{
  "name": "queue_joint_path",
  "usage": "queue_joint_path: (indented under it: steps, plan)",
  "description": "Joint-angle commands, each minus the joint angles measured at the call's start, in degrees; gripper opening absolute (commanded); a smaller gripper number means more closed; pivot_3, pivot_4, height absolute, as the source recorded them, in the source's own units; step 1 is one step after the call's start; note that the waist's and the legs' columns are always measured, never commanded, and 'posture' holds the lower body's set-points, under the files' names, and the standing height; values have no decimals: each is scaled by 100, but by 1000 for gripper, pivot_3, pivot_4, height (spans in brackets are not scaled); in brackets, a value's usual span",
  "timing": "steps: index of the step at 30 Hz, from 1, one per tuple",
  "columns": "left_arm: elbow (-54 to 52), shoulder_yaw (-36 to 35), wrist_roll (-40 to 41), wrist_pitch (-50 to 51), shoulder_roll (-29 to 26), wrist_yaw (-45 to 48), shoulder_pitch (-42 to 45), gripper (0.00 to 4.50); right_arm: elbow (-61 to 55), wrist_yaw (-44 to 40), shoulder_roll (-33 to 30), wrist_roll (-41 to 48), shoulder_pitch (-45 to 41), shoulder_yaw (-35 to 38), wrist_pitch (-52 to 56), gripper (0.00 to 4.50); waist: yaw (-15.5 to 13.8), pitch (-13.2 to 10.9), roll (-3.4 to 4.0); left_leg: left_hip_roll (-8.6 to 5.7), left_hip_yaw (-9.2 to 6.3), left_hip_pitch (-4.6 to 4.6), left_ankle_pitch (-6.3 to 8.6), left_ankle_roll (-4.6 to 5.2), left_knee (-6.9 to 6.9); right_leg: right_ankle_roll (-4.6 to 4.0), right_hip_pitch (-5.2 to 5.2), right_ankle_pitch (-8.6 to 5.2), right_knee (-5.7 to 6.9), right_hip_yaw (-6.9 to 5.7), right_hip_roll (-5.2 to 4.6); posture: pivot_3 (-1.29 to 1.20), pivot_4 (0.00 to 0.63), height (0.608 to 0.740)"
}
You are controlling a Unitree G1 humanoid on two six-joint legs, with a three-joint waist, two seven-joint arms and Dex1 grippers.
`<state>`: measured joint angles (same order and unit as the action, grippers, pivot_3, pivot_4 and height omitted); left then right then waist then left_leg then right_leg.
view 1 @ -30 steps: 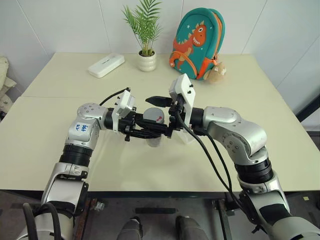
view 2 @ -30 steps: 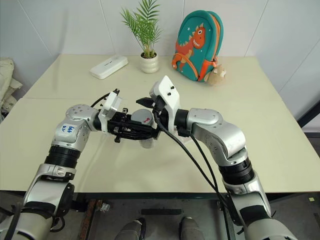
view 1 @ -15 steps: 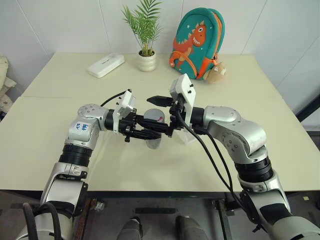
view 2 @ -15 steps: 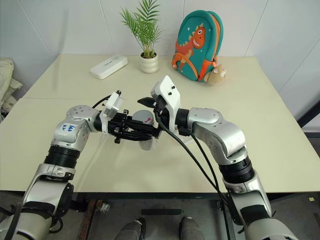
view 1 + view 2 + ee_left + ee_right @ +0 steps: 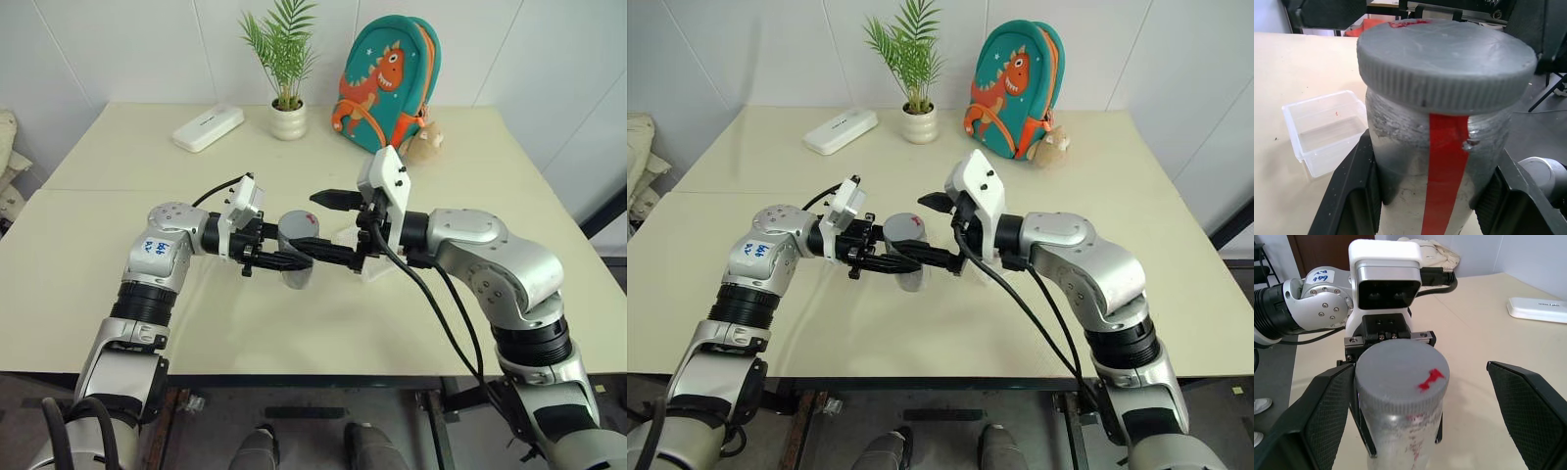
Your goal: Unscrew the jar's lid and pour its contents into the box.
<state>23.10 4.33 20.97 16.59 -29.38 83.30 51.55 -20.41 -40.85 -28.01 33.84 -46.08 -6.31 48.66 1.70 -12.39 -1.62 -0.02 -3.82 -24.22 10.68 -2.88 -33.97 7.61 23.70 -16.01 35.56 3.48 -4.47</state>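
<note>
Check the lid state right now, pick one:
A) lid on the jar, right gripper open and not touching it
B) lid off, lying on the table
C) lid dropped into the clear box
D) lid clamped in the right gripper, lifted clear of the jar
A. The grey lid sits on the jar, which the left gripper holds, while the right gripper has its fingers spread wide of the lid on both sides.

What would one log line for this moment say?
left tool: shut on jar | lid: on | right tool: open, off lid | box: empty
</note>
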Motion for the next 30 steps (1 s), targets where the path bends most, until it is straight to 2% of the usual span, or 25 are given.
queue_joint_path:
  steps: [1, 8, 12, 18, 23, 30]
  plan:
    - [-101, -91, 55, -160, -47, 61, 54, 1937, -320, 182, -206, 106, 67, 428, 153, 4484, -1, 0, 0, 0, 0, 0, 0, 0, 0, 0, 0, 0, 0, 0, 0, 0, 150, 740]
    - [31, -107, 28, -250, -54, 35, 92, 1937, -661, 238, -354, 468, 55, 696, 480, 4484, 1, 0, 0, 0, 0, 0, 0, 0, 0, -1, 0, 0, 0, 0, 0, 0, 150, 740]
    - [41, -89, 32, -291, -34, 50, 109, 1937, -646, 389, -113, 695, -86, 760, 532, 4484, 4, 0, 0, 1, 0, 0, 0, 0, 0, -1, 0, 0, -2, 1, -1, 0, 150, 740]
    - [105, -57, 25, -365, 43, 65, 183, 1937, -288, 287, 252, 576, -232, 372, 276, 4484, 5, 0, 0, 1, 0, 1, 0, 0, 0, -1, -1, 0, -1, 0, 0, 0, 150, 740]
    - [90, -37, 22, -389, 91, 56, 204, 1937, 54, -104, 373, 416, -295, -67, -3, 4484, 3, 0, 0, 1, 0, -1, 0, 0, 0, -1, 0, 0, -2, 0, 0, 0, 150, 740]
    - [-77, -35, 37, -350, 100, 43, 115, 1937, 600, -359, 549, 52, -564, -327, -417, 4484, 9, 0, 0, 1, 0, 1, 0, 0, 0, 0, 0, 0, 2, 0, 1, 0, 150, 740]
